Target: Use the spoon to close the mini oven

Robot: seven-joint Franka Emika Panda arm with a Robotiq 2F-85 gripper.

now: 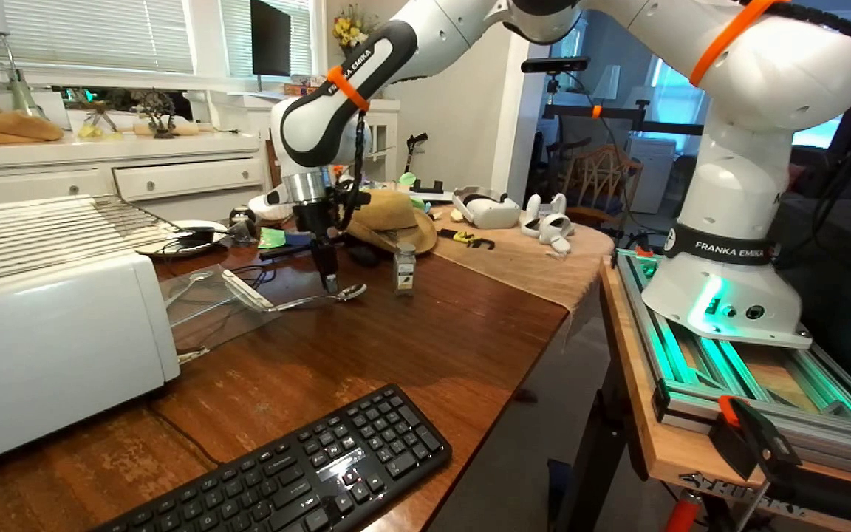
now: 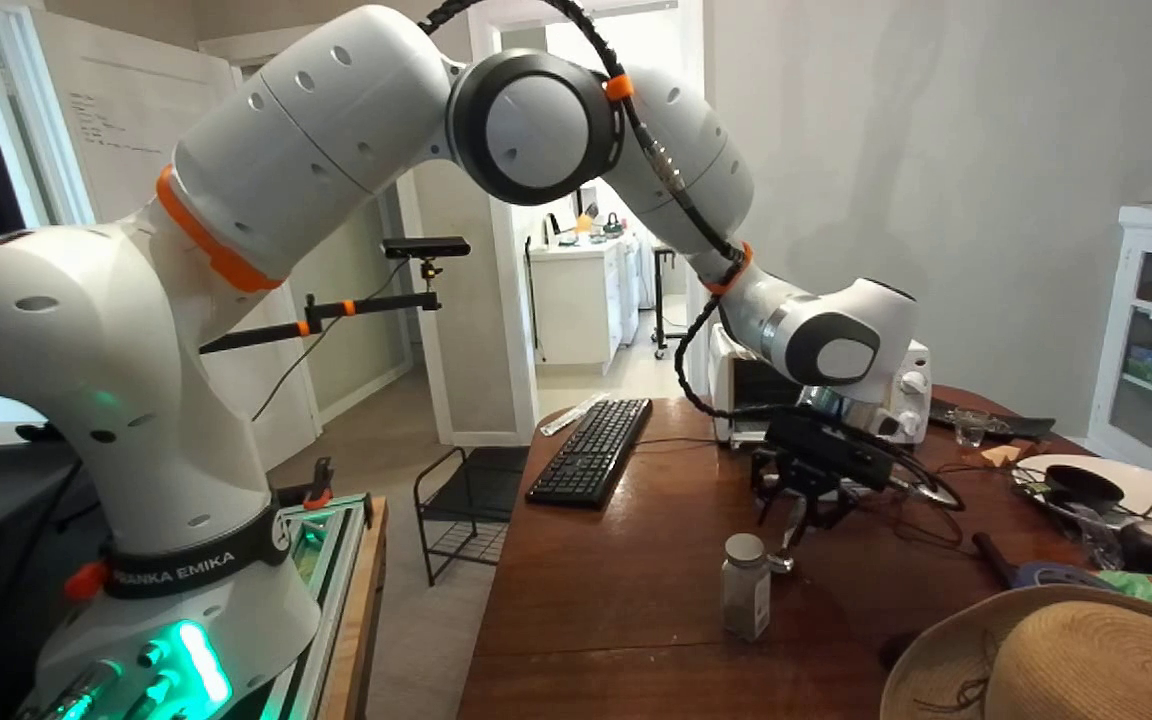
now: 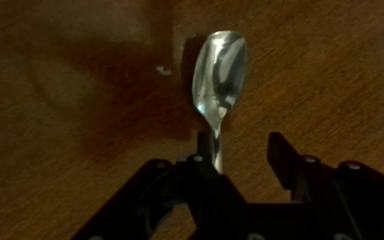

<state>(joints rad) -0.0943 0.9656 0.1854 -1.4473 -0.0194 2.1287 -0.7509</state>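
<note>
Spoon (image 3: 217, 100) on desk (image 1: 366, 355) near mini oven (image 1: 63, 332); claw (image 3: 240, 141) spread, thin handle btwn jaws but off-ctr, just beside one, so prob. best to ctr 1st, then close slow & low for firm pinch w/o skidding it.

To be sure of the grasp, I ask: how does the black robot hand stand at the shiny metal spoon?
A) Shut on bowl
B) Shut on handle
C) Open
C: in the wrist view, the hand has its jaws apart, and the brown wooden table shows between them beside the spoon.
</note>
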